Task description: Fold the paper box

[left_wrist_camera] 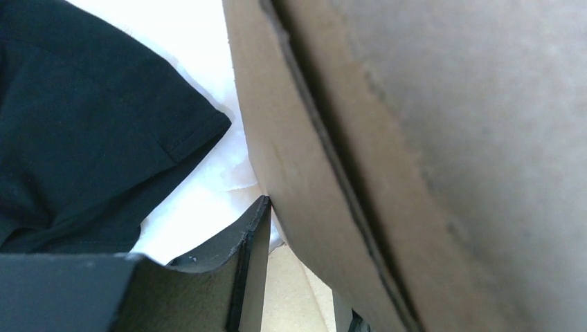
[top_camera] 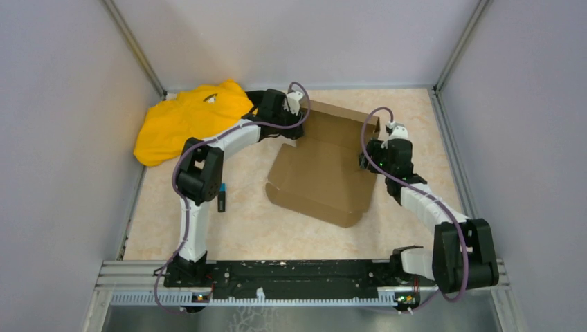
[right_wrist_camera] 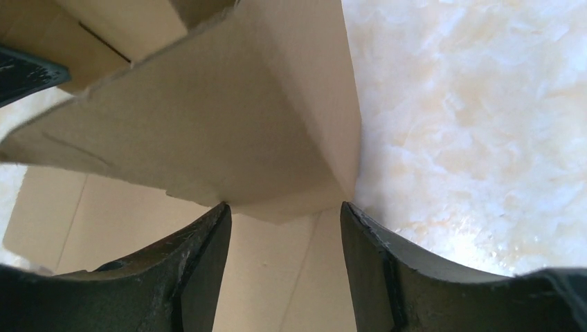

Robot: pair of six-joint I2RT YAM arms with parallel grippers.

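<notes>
The paper box (top_camera: 322, 176) is a brown die-cut cardboard sheet in the middle of the table, with its far wall raised and its near part lying flat. My left gripper (top_camera: 296, 131) is at the box's far left corner. In the left wrist view (left_wrist_camera: 297, 207) one finger (left_wrist_camera: 242, 270) presses its tip against a raised cardboard wall (left_wrist_camera: 450, 138); the other finger is hidden behind it. My right gripper (top_camera: 368, 160) is at the box's right edge. In the right wrist view it (right_wrist_camera: 285, 207) is open, with both tips touching the lower edge of a raised side flap (right_wrist_camera: 208, 124).
A yellow cloth (top_camera: 187, 121) lies at the far left. A black cloth (left_wrist_camera: 83, 138) lies just left of the box's corner. A small black object with a blue end (top_camera: 221, 200) lies beside the left arm. Grey walls close in three sides.
</notes>
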